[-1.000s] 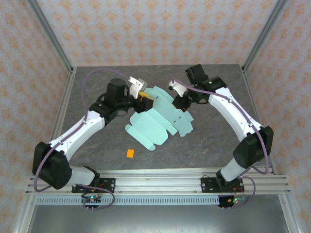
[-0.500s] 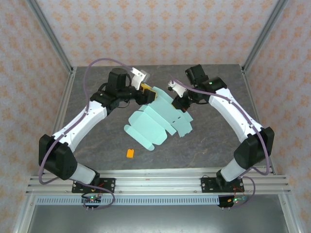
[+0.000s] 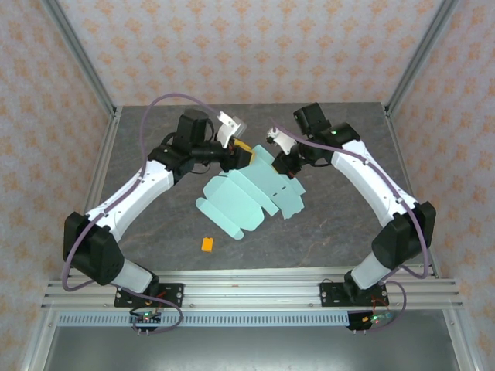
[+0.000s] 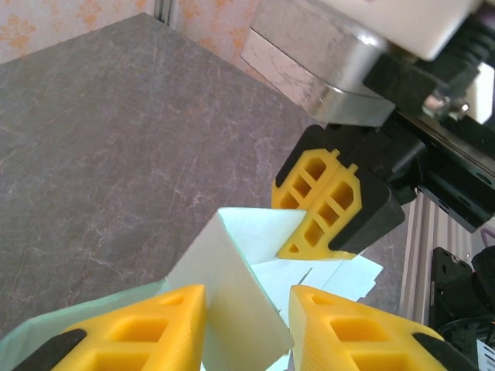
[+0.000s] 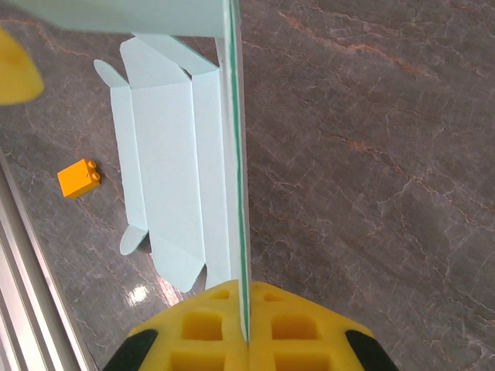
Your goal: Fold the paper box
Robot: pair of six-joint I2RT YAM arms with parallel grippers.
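The paper box (image 3: 249, 198) is a flat mint-teal die-cut sheet in the middle of the table, its far edge lifted. My right gripper (image 3: 288, 162) is shut on that far right edge. In the right wrist view its fingertips (image 5: 246, 297) pinch the card edge-on, and the rest of the sheet (image 5: 166, 166) hangs down to the table. My left gripper (image 3: 243, 154) is at the far left corner. In the left wrist view its jaws (image 4: 249, 297) stand apart around a raised flap (image 4: 232, 286), which leans on the left finger (image 4: 147, 328). The right gripper's fingers (image 4: 325, 197) show just beyond.
A small orange block (image 3: 207, 243) lies on the grey table near the sheet's front left, and the right wrist view has it too (image 5: 79, 178). Metal frame posts stand at the back corners (image 3: 114, 108). The arms' rail runs along the near edge (image 3: 247, 294).
The left gripper has swung right, over the sheet's far left corner, and its jaws have narrowed around the raised flap. The sheet has shifted slightly. The right gripper has kept its hold.
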